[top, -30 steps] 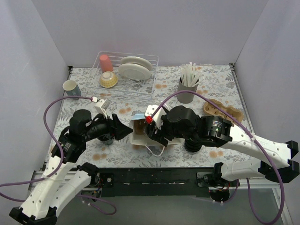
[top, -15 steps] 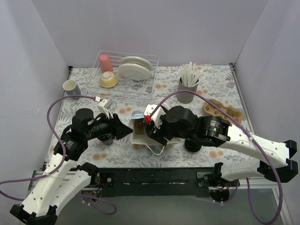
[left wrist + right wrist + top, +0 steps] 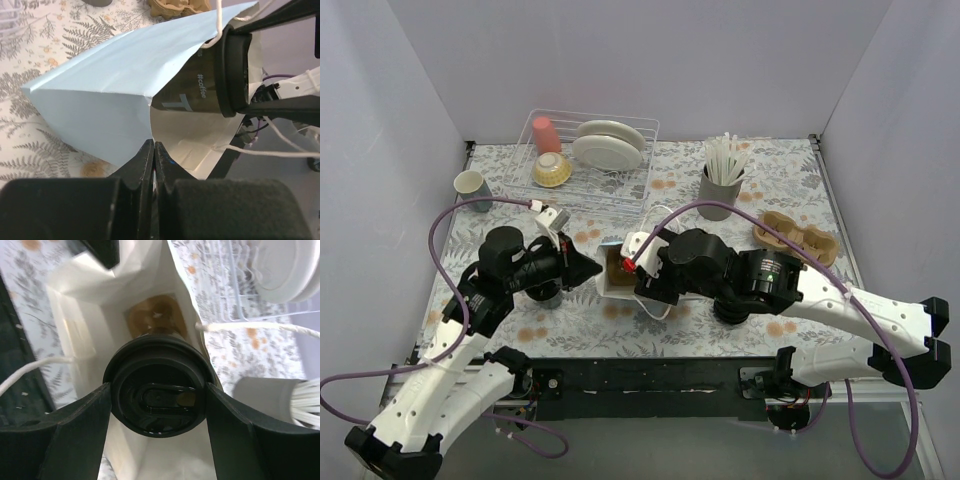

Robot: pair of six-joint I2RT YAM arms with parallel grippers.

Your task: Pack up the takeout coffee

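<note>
Coffee cup (image 3: 157, 390), lidded, sits at centre frame in the mouth of the white bag (image 3: 95, 105). I read right end effector (image 3: 156, 412) grasping the cup, left end effector (image 3: 153, 162) clenched on the bag rim.

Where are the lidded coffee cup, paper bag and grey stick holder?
lidded coffee cup (image 3: 159, 397): right wrist, lid centre.
paper bag (image 3: 100, 95): left wrist, outer side.
grey stick holder (image 3: 716, 207): top external, front wall.
</note>
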